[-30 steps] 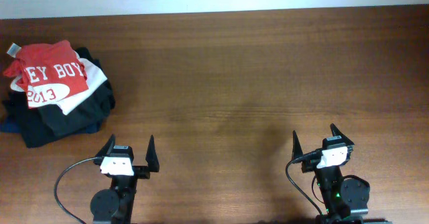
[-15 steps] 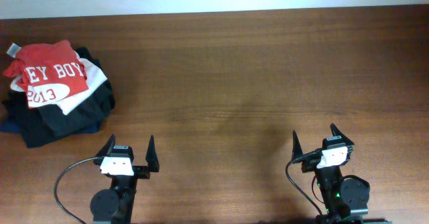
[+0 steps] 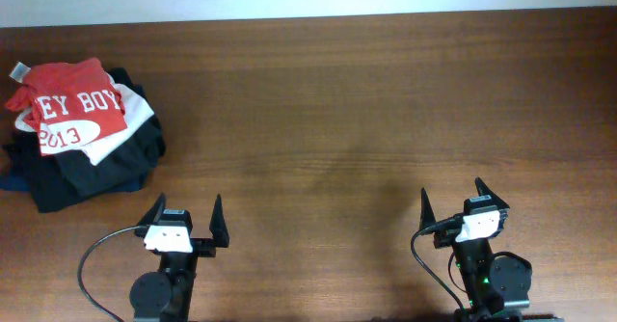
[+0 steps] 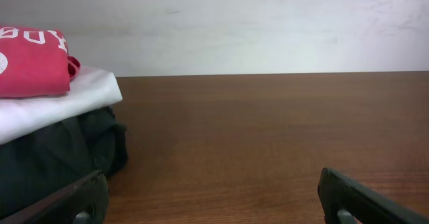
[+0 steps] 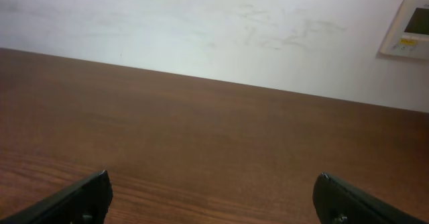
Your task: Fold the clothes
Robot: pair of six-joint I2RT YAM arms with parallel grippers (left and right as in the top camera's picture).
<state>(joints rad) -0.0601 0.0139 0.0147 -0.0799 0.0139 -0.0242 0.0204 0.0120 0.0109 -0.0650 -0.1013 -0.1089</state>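
Observation:
The red-orange T-shirt (image 3: 69, 106) lies folded on top of a pile at the table's far left, white "EY BOY" and "2013" lettering up, a small white neck tag at its corner. It also shows in the left wrist view (image 4: 32, 62), at the upper left. My left gripper (image 3: 186, 212) is open and empty near the front edge, in front of the pile and to its right; its fingers frame bare wood (image 4: 211, 194). My right gripper (image 3: 452, 199) is open and empty at the front right (image 5: 211, 194), far from the shirt.
Under the red shirt lie a white folded garment (image 3: 130, 121) and black folded garments (image 3: 87, 175); both show in the left wrist view, white (image 4: 53, 102) over black (image 4: 60, 150). The brown wooden table (image 3: 366, 110) meets a white wall at the back. A wall panel (image 5: 410, 28) hangs far right.

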